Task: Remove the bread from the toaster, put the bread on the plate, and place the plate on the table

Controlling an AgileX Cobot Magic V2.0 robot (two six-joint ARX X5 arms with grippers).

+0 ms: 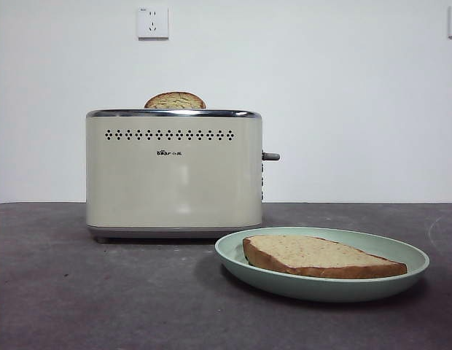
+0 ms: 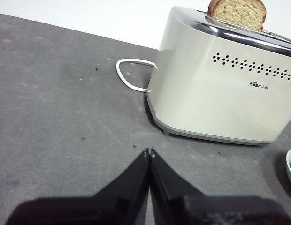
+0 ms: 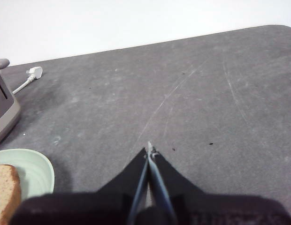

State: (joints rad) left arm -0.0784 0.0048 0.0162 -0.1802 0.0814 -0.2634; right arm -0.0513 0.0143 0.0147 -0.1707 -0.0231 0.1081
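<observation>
Tan speckled bread point(image 1: 321, 257), brown-crusted, flat on mint plate point(image 1: 233, 257)

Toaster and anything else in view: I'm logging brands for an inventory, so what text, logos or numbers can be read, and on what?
"Bear": black logo on the toaster front, under the row of holes; the small characters after it are too small to read.
Wall socket: a tiny blue mark at its top corner, too small to read.
Bread, plate, table: no text.
</observation>
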